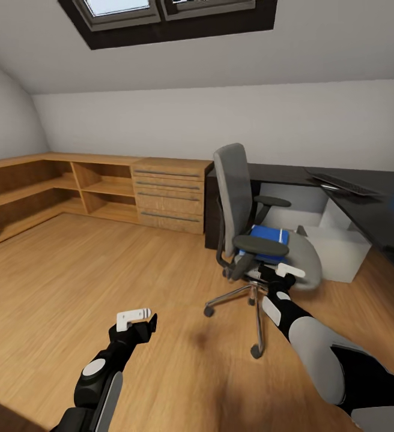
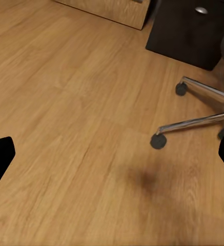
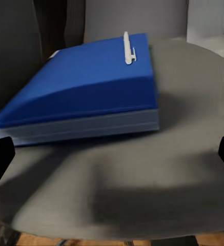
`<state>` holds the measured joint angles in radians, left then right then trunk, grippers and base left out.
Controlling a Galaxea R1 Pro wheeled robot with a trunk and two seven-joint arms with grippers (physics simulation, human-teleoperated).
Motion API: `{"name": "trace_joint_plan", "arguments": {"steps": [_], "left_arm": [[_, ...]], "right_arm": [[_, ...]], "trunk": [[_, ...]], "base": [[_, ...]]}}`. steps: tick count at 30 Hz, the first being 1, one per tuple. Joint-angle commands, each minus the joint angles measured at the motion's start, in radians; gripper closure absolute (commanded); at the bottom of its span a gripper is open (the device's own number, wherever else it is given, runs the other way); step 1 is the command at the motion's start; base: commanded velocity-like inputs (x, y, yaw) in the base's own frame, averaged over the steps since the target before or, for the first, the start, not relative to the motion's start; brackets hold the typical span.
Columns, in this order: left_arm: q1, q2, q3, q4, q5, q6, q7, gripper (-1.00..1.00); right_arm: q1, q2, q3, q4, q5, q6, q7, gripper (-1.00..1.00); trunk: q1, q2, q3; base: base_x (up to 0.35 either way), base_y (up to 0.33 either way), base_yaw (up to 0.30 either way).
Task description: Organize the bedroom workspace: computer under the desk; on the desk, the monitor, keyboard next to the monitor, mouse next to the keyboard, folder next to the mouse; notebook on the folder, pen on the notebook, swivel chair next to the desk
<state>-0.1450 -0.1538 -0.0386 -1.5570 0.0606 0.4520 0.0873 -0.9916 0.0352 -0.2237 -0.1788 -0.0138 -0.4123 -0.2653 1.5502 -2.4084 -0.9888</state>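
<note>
Wooden plank floor (image 1: 71, 282) under a sloped white ceiling with a skylight (image 1: 167, 12). Low wooden shelving (image 1: 47, 192) and a drawer unit (image 1: 170, 193) line the far wall; a dark desk (image 1: 377, 210) stands at right, carrying a keyboard (image 1: 344, 183). Swivel chair (image 1: 263, 240) stands before the desk, its near armrest (image 1: 260, 245) between the camera and the blue folder (image 1: 269, 240) on the seat. A white pen (image 3: 127, 48) lies on the folder. Right gripper (image 1: 284, 273), jaws spread wide and empty, hovers at the seat's front edge. Left gripper (image 1: 136, 319), likewise released, hangs over bare floor near the chair's chrome legs (image 2: 204, 120).
</note>
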Motion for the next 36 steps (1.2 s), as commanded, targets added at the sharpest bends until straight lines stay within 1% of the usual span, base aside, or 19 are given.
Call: {"name": "trace_joint_plan", "arguments": {"steps": [1,11,14,18,19,20,22,24,26,28,30,33,36], "left_arm": [[0.0,0.0,-0.001,-0.002,0.007,0.005,0.008,-1.0],[0.0,-0.001,0.0,-0.003,0.008,0.006,0.01,-1.0],[0.0,-0.001,0.002,-0.003,0.008,0.006,0.011,-1.0],[0.0,-0.001,0.005,-0.003,0.009,0.006,0.012,-1.0],[0.0,-0.001,0.009,-0.003,0.01,0.006,0.012,-1.0],[0.0,-0.001,0.009,-0.003,0.01,0.006,0.012,-1.0],[0.0,0.0,0.01,-0.003,0.01,0.005,0.012,-1.0],[0.0,0.0,0.011,-0.003,0.01,0.005,0.012,-1.0],[0.0,0.0,0.011,-0.003,0.01,0.005,0.012,-1.0],[-0.001,0.0,0.011,-0.003,0.01,0.005,0.012,-1.0],[-0.001,0.0,0.012,-0.003,0.01,0.005,0.012,-1.0],[0.0,0.0,0.014,-0.003,0.01,0.005,0.012,-1.0],[0.0,0.0,0.025,-0.003,0.01,0.005,0.012,-1.0]], "right_arm": [[-0.001,-0.001,-0.003,0.001,-0.002,-0.004,0.0,-1.0],[-0.001,-0.007,-0.005,0.001,-0.007,-0.003,0.0,-1.0],[-0.001,-0.014,-0.006,0.001,-0.01,-0.003,-0.001,-1.0],[-0.001,-0.023,-0.007,0.002,-0.034,-0.001,0.0,-1.0],[-0.001,-0.029,-0.008,0.003,-0.117,-0.001,0.002,-1.0],[-0.001,-0.03,-0.008,0.003,-0.134,-0.001,0.004,-1.0],[0.0,-0.036,-0.008,0.003,-0.199,0.0,0.018,-1.0],[0.001,-0.041,-0.008,0.003,-0.224,0.0,0.029,-1.0],[0.003,-0.054,-0.008,0.004,-0.264,0.003,0.057,-1.0],[0.003,-0.059,-0.008,0.004,-0.281,0.004,0.068,-1.0],[0.004,-0.063,-0.008,0.004,-0.313,0.006,0.084,-1.0],[0.004,-0.063,-0.008,0.007,-0.326,0.006,0.09,-1.0],[0.004,-0.06,-0.007,0.018,-0.331,0.006,0.096,-1.0]], "trunk": [[0.0,0.0,0.0],[0.0,0.0,0.006],[0.0,0.0,0.007],[0.0,0.0,0.007],[0.0,0.0,0.007],[0.0,0.0,0.007],[0.0,0.0,0.007],[0.0,0.0,0.007],[0.0,0.0,0.007],[0.0,0.0,0.007],[0.0,0.0,0.007],[0.0,0.0,0.007],[0.0,0.0,0.007]], "base": [[0.0,0.0,-0.215],[0.0,0.0,-0.258],[0.0,0.0,-0.272],[0.0,0.0,-0.273],[0.0,0.0,-0.273],[0.0,0.0,-0.272],[0.0,0.0,-0.262],[0.0,0.0,-0.248],[0.0,0.0,-0.212],[0.0,0.0,-0.172],[0.0,0.0,-0.081],[0.0,0.0,-0.027],[0.0,0.0,-0.009]]}}
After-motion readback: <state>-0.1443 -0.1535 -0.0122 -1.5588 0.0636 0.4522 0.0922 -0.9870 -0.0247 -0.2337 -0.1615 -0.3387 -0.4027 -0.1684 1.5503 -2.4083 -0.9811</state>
